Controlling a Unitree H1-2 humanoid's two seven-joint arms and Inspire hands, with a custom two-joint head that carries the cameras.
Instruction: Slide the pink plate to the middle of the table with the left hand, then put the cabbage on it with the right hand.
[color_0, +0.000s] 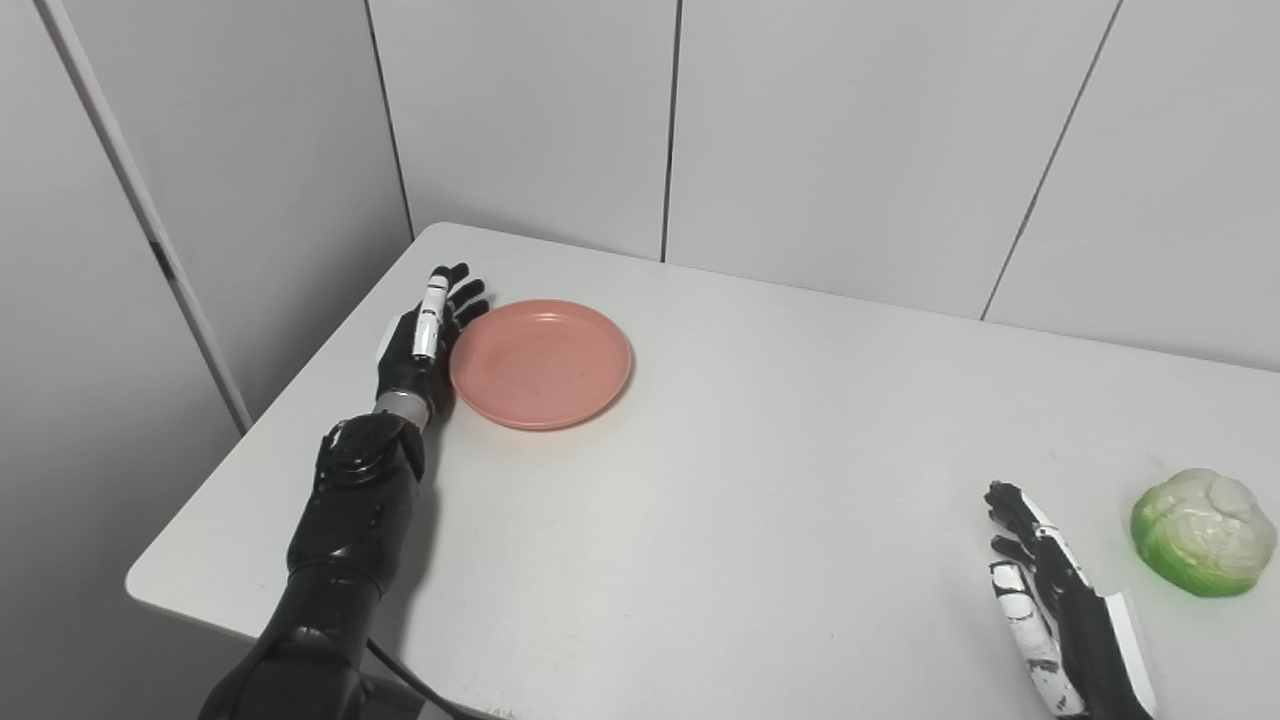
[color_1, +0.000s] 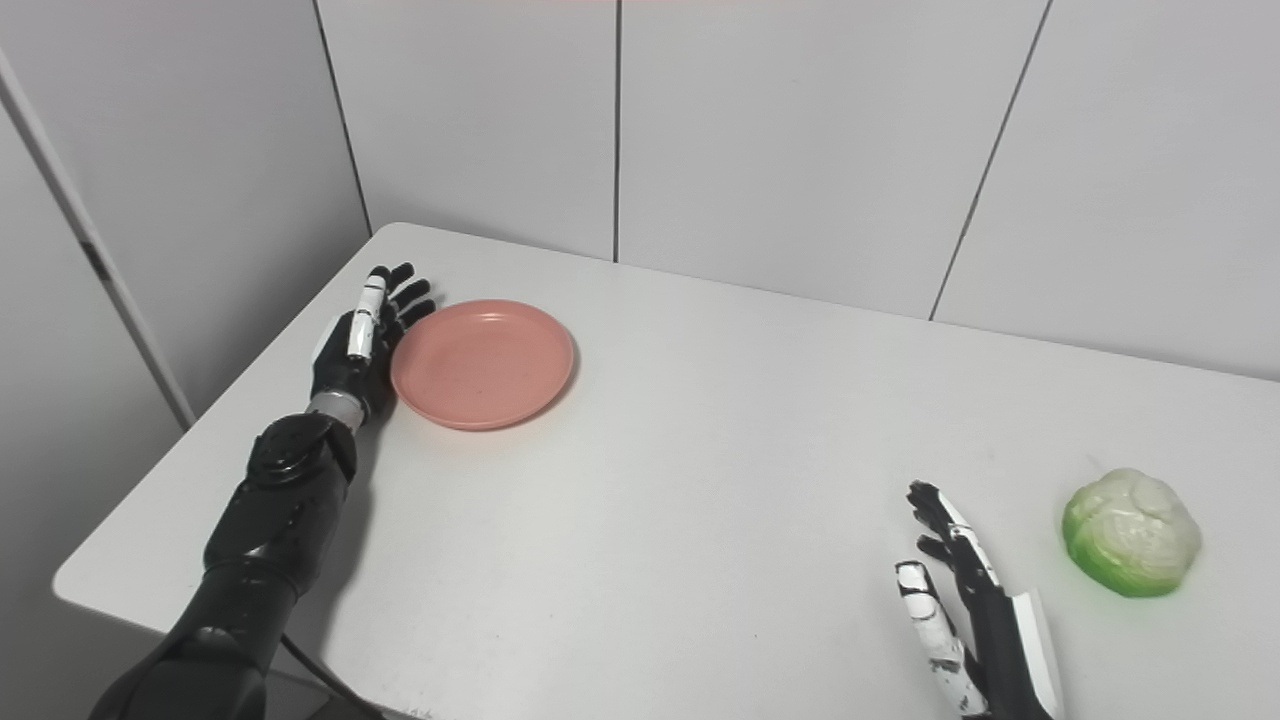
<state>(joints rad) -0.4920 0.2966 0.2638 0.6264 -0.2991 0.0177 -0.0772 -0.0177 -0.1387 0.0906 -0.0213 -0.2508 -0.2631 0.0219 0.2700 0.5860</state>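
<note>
Left hand (color_0: 425, 335), fingers spread and holding nothing, is set against the left rim of the pink plate (color_0: 541, 362) at the surface's (color_0: 720, 480) left end. Right hand (color_0: 1050, 600), also spread and empty, is held near the cabbage (color_0: 1203, 532).

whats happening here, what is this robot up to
The robot's left hand is set edge-on against the left rim of the pink plate, which sits toward the table's left side, ready to push it toward the middle. The right hand waits open near the front right, beside but not touching the cabbage. The plate is empty so far.
</note>
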